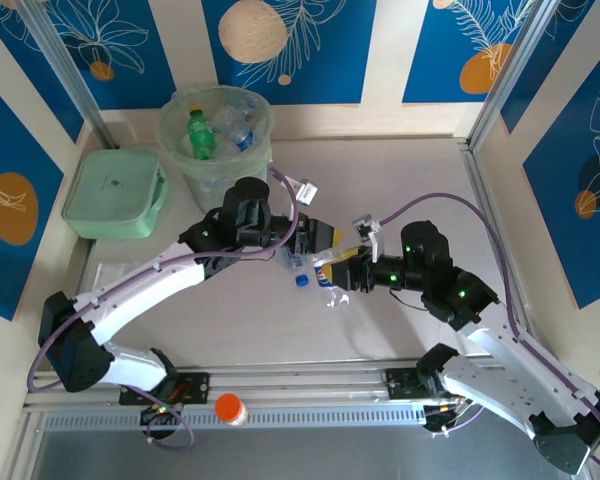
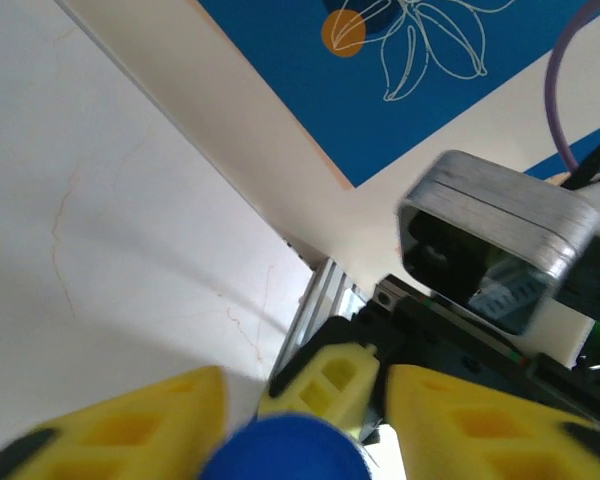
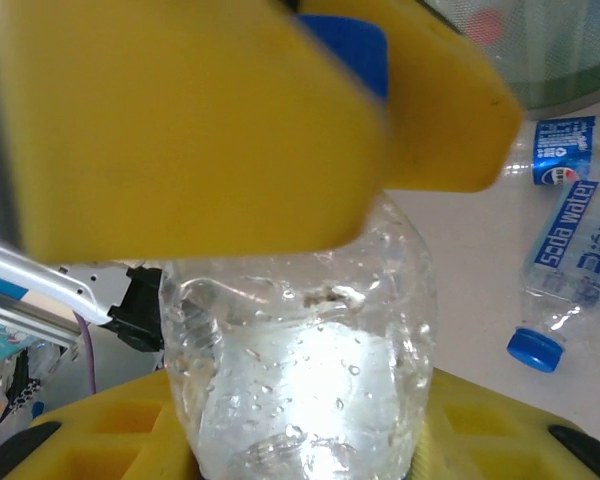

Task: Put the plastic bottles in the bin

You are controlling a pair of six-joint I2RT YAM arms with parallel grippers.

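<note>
My right gripper (image 1: 344,270) (image 3: 300,440) is shut on a clear plastic bottle (image 1: 327,268) (image 3: 305,350), whose base faces the right wrist camera. Its blue cap (image 2: 280,450) (image 3: 352,50) sits between the yellow fingers of my left gripper (image 1: 317,243) (image 2: 302,400). Those fingers straddle the cap with a slim gap on one side, so the gripper is open. A second clear bottle (image 1: 296,262) (image 3: 570,250) with a blue soda-water label lies on the table beside them. The pale green bin (image 1: 216,132) (image 3: 540,50) stands at the back left, holding a green bottle (image 1: 199,133) and clear ones.
A flat green lidded box (image 1: 115,192) lies left of the bin. An orange-capped white item (image 1: 230,408) rests on the front rail. The two arms meet mid-table, and the right wrist camera housing (image 2: 495,240) sits close in front of the left gripper.
</note>
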